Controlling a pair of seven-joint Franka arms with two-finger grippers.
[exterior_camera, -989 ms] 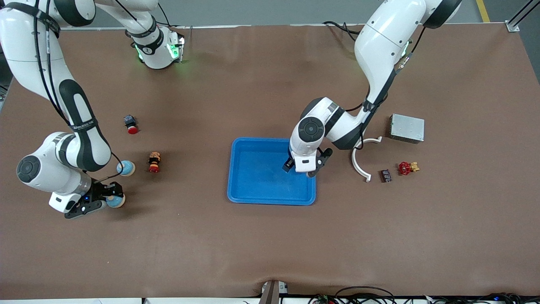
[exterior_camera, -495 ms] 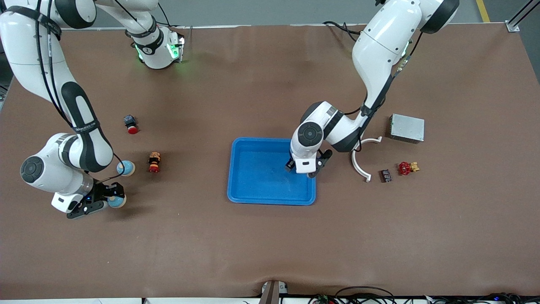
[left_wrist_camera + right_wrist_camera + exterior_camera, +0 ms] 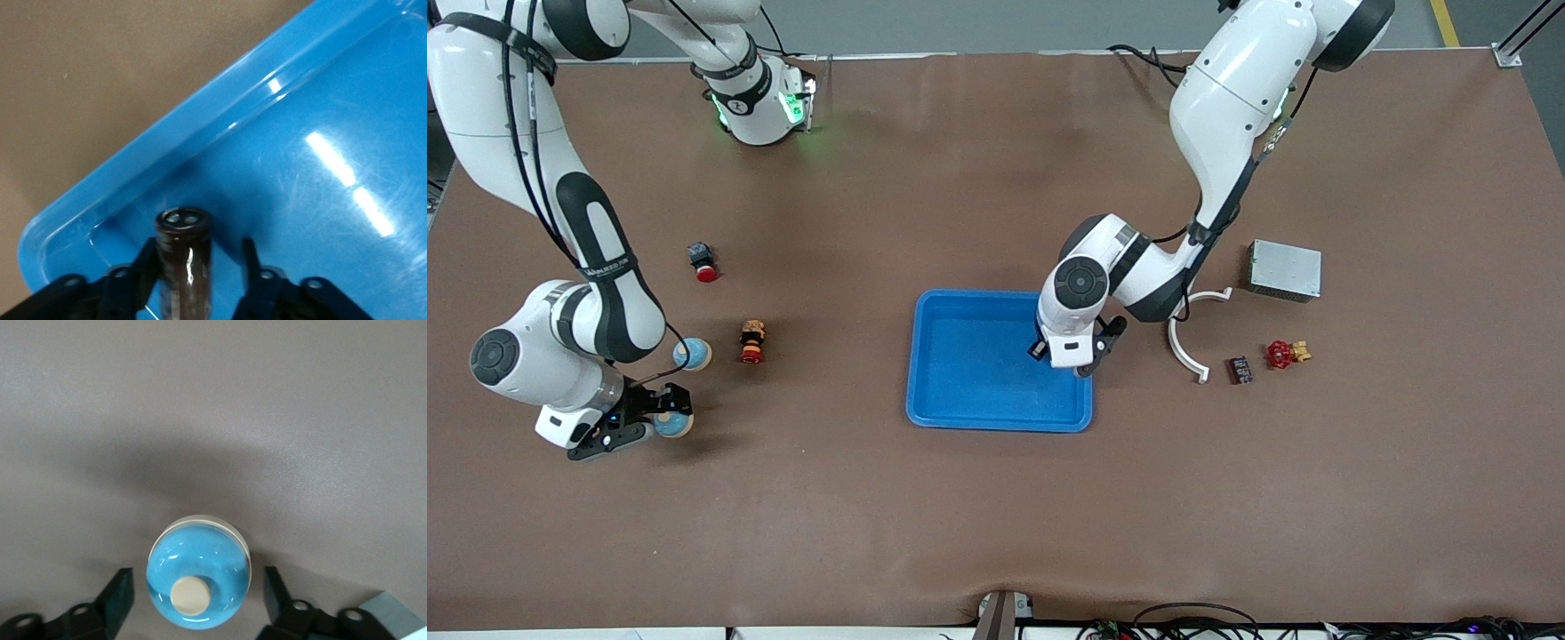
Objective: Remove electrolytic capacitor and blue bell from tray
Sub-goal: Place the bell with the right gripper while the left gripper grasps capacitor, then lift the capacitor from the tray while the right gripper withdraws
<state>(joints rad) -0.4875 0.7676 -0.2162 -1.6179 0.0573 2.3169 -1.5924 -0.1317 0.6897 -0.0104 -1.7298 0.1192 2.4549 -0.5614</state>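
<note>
Brown matte table (image 3: 996, 498), glossy tray (image 3: 960, 418)

Left tool (image 3: 203, 283) over blue tray (image 3: 200, 133) corner, jaws parted; dark capacitor (image 3: 183, 260) touches one finger (image 3: 137, 280), gap to the other (image 3: 257, 280). Brown tabletop (image 3: 100, 67) beside tray.

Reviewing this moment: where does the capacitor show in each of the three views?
Front view: not visible; the left gripper over the blue tray covers it.
Left wrist view: capacitor, a dark cylinder against one finger, over the tray corner.
Right wrist view: not in it.
Shared landmark: the blue tray.
</note>
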